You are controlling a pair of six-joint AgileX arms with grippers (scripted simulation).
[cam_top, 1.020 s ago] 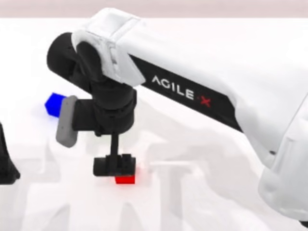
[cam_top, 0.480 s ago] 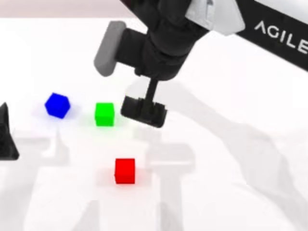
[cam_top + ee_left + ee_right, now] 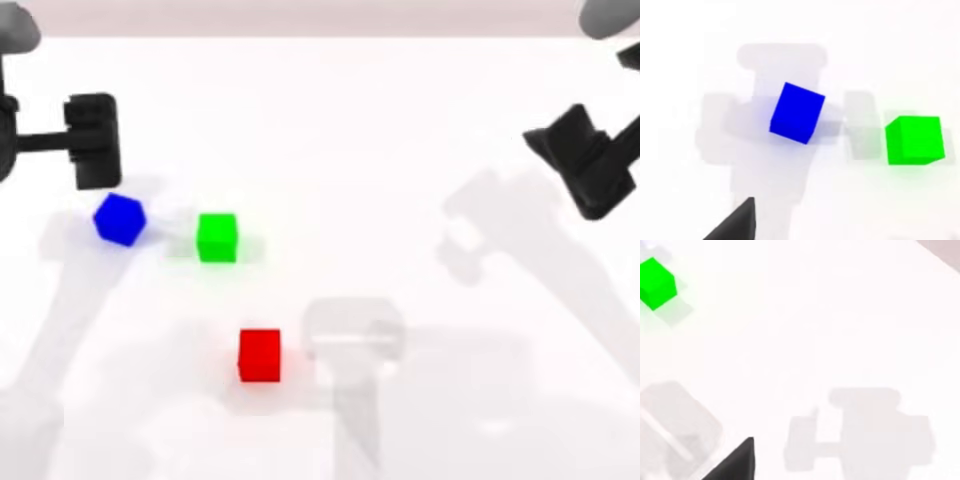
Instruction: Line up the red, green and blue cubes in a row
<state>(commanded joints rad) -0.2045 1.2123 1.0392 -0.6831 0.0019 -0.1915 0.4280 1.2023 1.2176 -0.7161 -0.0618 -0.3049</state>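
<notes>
- My right gripper has pulled back to the table's right edge, empty; I cannot tell its jaws' gap.
- It has left the small bright red cube in front, out of line.
- The bright green cube sits near the bright blue cube.
- My left gripper now hovers just behind blue, probably next; jaw gap unclear.
</notes>
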